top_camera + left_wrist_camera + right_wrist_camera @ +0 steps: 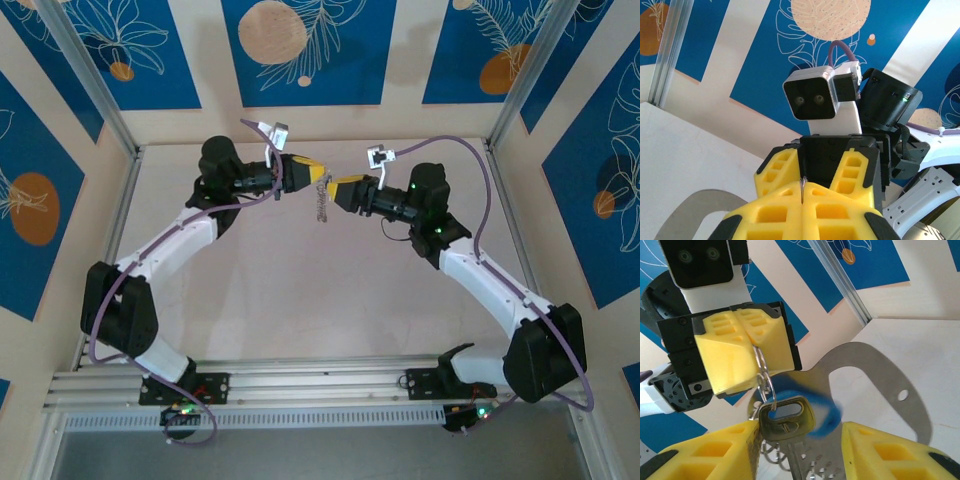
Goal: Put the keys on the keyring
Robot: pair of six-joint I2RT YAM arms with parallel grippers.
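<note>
The left gripper (754, 347) is held above the bench (300, 290), its yellow fingers pressed together on the silvery chain (761, 370) of the keyring (917, 410); the keyring, flat and grey with a large oval hole, is seen tilted behind the chain; a brass-headed key (785, 415) is hung at the chain's lower end, with a blurred blue key head (826, 415) just behind it; the right gripper (800, 445) is spread, the brass-headed key lying between its fingers, close against one.

Left tool (316, 172), right tool (335, 187) tips close; keyring (321, 207) between; table (300, 300) beyond open.
</note>
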